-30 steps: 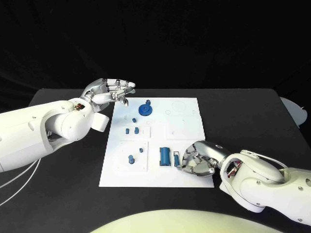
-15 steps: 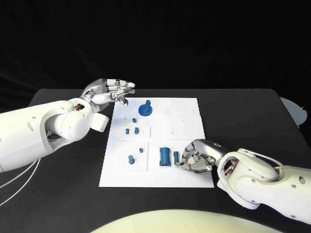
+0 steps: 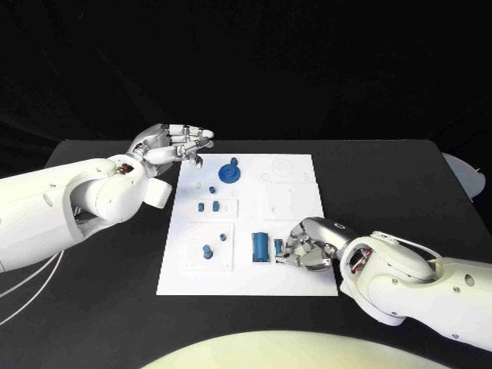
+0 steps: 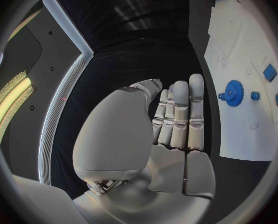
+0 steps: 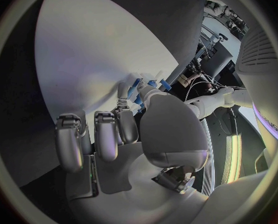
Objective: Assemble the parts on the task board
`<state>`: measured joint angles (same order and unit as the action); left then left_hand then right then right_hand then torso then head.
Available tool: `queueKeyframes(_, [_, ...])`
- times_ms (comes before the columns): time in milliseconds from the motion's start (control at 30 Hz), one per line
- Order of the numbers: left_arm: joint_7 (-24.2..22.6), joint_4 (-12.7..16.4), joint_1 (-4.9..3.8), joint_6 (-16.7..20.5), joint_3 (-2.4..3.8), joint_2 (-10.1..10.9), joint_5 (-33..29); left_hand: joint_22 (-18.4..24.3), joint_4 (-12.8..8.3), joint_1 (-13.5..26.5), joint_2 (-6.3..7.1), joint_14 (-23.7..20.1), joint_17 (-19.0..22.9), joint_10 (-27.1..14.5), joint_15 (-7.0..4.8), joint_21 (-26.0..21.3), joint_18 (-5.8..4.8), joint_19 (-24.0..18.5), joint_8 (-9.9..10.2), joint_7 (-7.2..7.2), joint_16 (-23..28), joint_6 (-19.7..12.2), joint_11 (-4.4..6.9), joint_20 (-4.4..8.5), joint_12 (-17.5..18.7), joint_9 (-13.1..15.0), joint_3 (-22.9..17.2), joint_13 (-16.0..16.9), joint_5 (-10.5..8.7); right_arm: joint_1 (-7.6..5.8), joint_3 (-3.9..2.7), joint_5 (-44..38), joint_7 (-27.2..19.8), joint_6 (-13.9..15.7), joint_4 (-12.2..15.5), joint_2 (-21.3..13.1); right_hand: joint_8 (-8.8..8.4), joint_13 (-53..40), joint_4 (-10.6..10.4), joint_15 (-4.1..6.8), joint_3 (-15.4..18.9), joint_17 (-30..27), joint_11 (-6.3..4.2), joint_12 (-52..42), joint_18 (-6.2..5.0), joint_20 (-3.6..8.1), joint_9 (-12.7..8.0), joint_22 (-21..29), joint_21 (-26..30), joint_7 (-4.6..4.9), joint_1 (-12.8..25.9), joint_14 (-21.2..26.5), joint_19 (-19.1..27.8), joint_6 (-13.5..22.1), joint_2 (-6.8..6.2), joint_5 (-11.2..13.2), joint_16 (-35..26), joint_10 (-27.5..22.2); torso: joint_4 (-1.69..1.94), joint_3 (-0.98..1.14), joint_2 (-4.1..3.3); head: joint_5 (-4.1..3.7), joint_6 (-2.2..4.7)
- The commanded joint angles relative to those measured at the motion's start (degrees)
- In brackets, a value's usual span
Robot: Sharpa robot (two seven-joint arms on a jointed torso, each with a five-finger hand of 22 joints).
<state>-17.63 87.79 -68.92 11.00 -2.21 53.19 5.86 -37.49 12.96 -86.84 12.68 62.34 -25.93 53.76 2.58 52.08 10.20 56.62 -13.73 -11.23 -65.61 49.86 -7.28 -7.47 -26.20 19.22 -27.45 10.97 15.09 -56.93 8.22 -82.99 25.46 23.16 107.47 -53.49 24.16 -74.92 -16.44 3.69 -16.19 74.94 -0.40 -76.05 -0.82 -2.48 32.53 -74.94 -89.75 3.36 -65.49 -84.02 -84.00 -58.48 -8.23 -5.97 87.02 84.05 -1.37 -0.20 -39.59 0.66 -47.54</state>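
The white task board (image 3: 293, 215) lies in the middle of the black table. A blue gear (image 3: 231, 174) stands near its far end, also seen from the left wrist as the gear (image 4: 233, 93). Small blue pegs (image 3: 208, 206) sit in the left column. A blue block (image 3: 261, 247) and a slim blue piece (image 3: 278, 247) lie at the near end. My right hand (image 3: 310, 250) hovers over the board with its fingertips near the slim piece; the blue pieces (image 5: 138, 90) show at its fingertips. My left hand (image 3: 175, 144) hovers by the far left corner, holding nothing.
A pale round object (image 3: 469, 175) sits at the table's right edge. Two more blue parts (image 3: 207, 251) lie in a recess near the board's left front. Bare black table (image 3: 390, 184) stretches on both sides of the board.
My right hand has barely moved, keeping its fingertips near the slim blue piece. The left hand and the parts have stayed put.
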Motion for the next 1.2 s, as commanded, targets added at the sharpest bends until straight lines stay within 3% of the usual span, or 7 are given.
queueKeyframes(33, [-0.1,0.2,-0.03,-1.0,0.04,-0.1,0.0,0.1,0.0,0.8,0.01,-0.3,0.1,-0.6,0.24,-0.3,0.39,-0.2,0.0,-0.03,-0.3,-0.5,-0.06,-0.40,-0.2,0.1,-0.2,0.1,0.08,0.01,0.08,-0.7,1.0,-1.9,-0.5,0.1,-0.17,-6.7,0.1,0.53,0.3,8.2,-0.25,-0.2,0.82,0.42,-0.1,-15.1,-0.3,0.21,-0.6,-4.6,-6.0,0.1,0.00,0.0,0.1,0.0,0.05,0.02,0.00,-0.01,-0.01])
queueKeyframes(433, [-0.2,-0.1,-0.03,-1.0,0.03,-0.3,0.0,0.1,0.0,0.8,0.02,-0.3,0.1,-0.6,0.25,-0.3,0.39,-0.2,0.0,-0.03,-0.3,-0.5,-0.06,-0.40,-0.2,0.1,-0.2,0.1,0.08,-0.31,0.02,1.1,-2.7,2.6,0.1,-0.6,-0.74,-6.2,-0.2,0.35,1.4,7.6,0.04,0.7,0.82,0.34,-0.3,-15.1,-0.3,0.61,-2.0,-4.4,-6.0,1.0,-0.37,-0.1,-0.2,-0.5,-0.10,0.05,0.12,0.16,0.46])
queueKeyframes(767, [-1.7,-1.2,0.15,-0.2,-0.59,-1.1,-0.4,0.1,0.2,1.4,0.19,-0.5,0.2,-0.8,0.34,-0.5,0.36,-0.3,-0.1,-0.02,-0.3,-0.5,-0.10,-0.49,-0.4,0.1,0.0,0.1,-0.03,-4.03,-0.05,19.4,-23.5,11.8,-2.1,-2.6,-3.80,-3.8,-0.1,-1.10,3.4,4.7,1.73,4.9,0.24,-0.85,-1.5,-14.3,2.4,2.58,-4.7,-3.7,-4.9,5.3,-0.05,-1.2,-1.7,-3.1,-0.24,-0.24,1.09,-0.29,1.68])
queueKeyframes(967, [-3.7,-2.9,0.68,1.4,-0.79,-2.3,-1.9,1.4,0.7,2.8,0.71,-3.5,1.5,-0.4,0.36,-2.9,0.37,-2.1,-0.6,0.40,2.1,-0.6,0.17,-0.71,-1.6,0.3,0.9,0.3,-0.30,-6.81,-0.07,38.2,-35.5,11.7,-9.0,-1.1,-5.76,10.9,0.2,-1.90,3.8,-11.8,2.81,28.1,-4.02,-1.77,-2.1,-7.0,23.6,3.78,-10.4,1.6,4.0,7.1,0.75,-1.8,-12.6,-15.8,-0.25,-0.75,2.30,-0.77,2.78])
queueKeyframes(1067, [-4.9,-4.4,1.06,2.4,-0.83,-3.1,-3.8,4.2,1.0,3.2,0.88,-7.2,4.4,-0.1,0.77,-7.7,0.33,-4.7,-1.1,0.40,7.9,-0.9,0.28,-1.15,-2.1,0.6,1.4,0.2,-0.43,-7.93,-0.08,48.7,-40.3,10.2,-14.2,0.9,-6.22,18.5,-0.1,-2.22,3.7,-21.2,3.22,38.5,-5.95,-2.20,-2.2,-2.1,35.5,4.29,-11.7,5.2,8.8,7.4,1.01,-1.8,-20.5,-21.0,-0.50,-1.08,3.04,-1.01,4.57])
queueKeyframes(1133, [-5.7,-5.5,1.26,3.1,-0.84,-3.6,-5.1,8.0,1.5,3.4,0.95,-8.8,7.6,0.1,1.49,-13.5,0.34,-6.1,-1.7,0.28,15.1,-1.0,-0.27,-2.23,-0.4,0.9,1.6,-1.1,-0.52,-8.46,-0.14,54.2,-42.6,8.9,-17.4,2.4,-7.43,23.1,0.1,-3.44,2.4,-36.1,4.30,45.1,-9.24,-3.00,-2.6,7.9,59.3,5.28,-13.8,14.4,19.9,9.3,1.53,-1.8,-35.1,-26.7,-0.70,-1.26,3.44,-1.19,5.53])
queueKeyframes(1200, [-6.8,-6.9,1.53,3.8,-0.84,-4.2,-6.9,10.6,1.9,3.4,1.09,-10.9,9.6,0.2,2.27,-17.4,0.10,-7.3,-1.8,0.32,20.2,-1.5,-0.57,-3.01,1.2,0.9,1.5,-2.2,-0.44,-8.94,-0.28,59.7,-45.0,6.9,-21.6,4.5,-8.59,33.1,0.0,-5.36,0.4,-40.2,6.00,54.0,-9.42,-4.84,-3.6,14.6,67.3,6.73,-15.6,18.4,23.3,9.9,1.52,0.0,-44.6,-27.3,-0.92,-1.32,3.73,-1.45,6.61])
